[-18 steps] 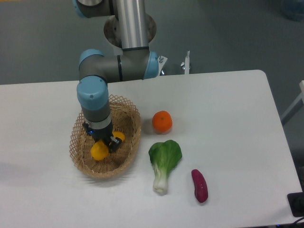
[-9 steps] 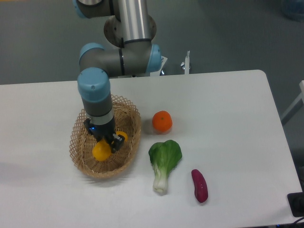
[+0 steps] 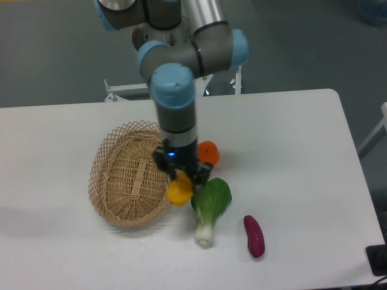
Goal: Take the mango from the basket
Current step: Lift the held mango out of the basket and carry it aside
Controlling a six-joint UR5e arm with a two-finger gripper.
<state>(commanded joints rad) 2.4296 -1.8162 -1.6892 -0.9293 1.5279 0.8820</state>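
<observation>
While hanging beside the basket point(image 3: 130, 181), the gripper point(image 3: 181, 179) pinches the mango point(image 3: 178, 192) between its fingers.

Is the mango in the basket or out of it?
Out. The hand grips the mango past the basket's right rim, and the basket looks empty.
</observation>
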